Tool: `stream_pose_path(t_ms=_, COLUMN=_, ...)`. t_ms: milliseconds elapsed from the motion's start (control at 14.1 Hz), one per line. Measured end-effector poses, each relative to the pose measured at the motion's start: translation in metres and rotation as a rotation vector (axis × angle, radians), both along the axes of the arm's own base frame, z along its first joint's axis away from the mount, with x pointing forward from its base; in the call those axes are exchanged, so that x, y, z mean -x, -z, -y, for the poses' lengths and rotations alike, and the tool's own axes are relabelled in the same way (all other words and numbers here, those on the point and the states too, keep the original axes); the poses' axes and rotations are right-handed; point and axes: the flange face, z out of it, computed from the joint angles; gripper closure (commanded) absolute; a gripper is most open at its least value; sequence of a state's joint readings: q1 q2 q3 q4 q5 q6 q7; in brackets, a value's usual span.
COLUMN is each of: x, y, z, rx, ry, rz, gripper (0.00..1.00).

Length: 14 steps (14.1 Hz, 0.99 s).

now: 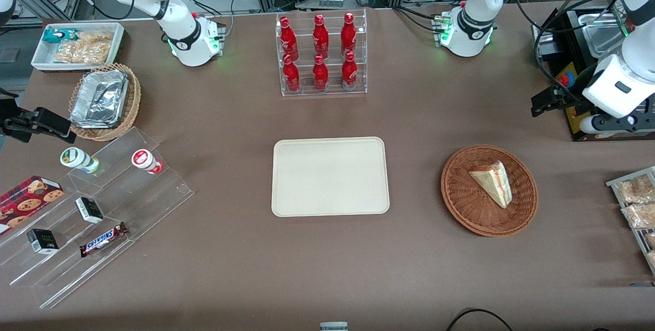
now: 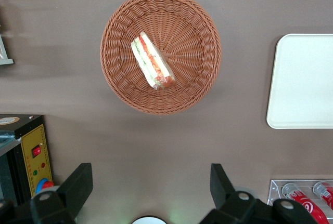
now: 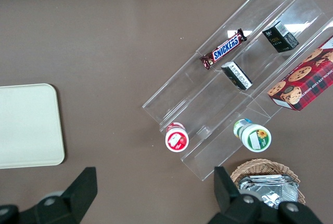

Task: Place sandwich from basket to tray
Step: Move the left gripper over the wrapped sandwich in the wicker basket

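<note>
Triangular sandwich point(image 1: 492, 181) wedge, pale bread with a red/green filling stripe, lies in the round reddish-brown woven wicker basket point(image 1: 460, 203) on the brown counter point(image 1: 230, 280). Flat beige tray point(image 1: 330, 176) with rounded corners and low rim sits beside the basket, toward the parked arm's end. Gripper point(image 2: 148, 185) spread wide, holding nothing, hanging above the counter, farther from the front camera than the basket
</note>
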<state>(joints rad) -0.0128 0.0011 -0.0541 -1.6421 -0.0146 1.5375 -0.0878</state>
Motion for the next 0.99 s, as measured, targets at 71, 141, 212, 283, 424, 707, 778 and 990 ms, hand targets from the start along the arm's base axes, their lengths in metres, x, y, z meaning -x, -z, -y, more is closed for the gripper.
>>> stream_pose_path(t_ms=71, x=-0.002, y=0.003, z=-0.001, rx=-0.008, ry=0.001, rz=-0.001, gripper=0.00)
stream_pose_path(t_ms=141, x=-0.004, y=0.006, z=-0.002, rx=-0.021, ry=0.003, rz=-0.002, gripper=0.00)
stream_pose_path(t_ms=212, x=-0.006, y=0.010, z=-0.002, rx=-0.028, ry=0.004, rz=-0.006, gripper=0.00)
stream_pose_path(t_ms=283, x=-0.009, y=0.016, z=-0.003, rx=-0.030, ry=0.004, rz=-0.015, gripper=0.00)
stream_pose_path(t_ms=424, x=-0.017, y=0.033, z=-0.002, rx=-0.030, ry=0.006, rz=-0.037, gripper=0.00)
stream_pose_path(t_ms=707, x=-0.043, y=0.085, z=-0.002, rx=-0.028, ry=0.005, rz=-0.072, gripper=0.00)
stream_pose_path(t_ms=778, x=-0.049, y=0.102, z=-0.002, rx=-0.028, ry=0.006, rz=-0.085, gripper=0.00)
stream_pose_path(t_ms=990, x=-0.066, y=0.153, z=-0.002, rx=-0.025, ry=0.007, rz=-0.120, gripper=0.00)
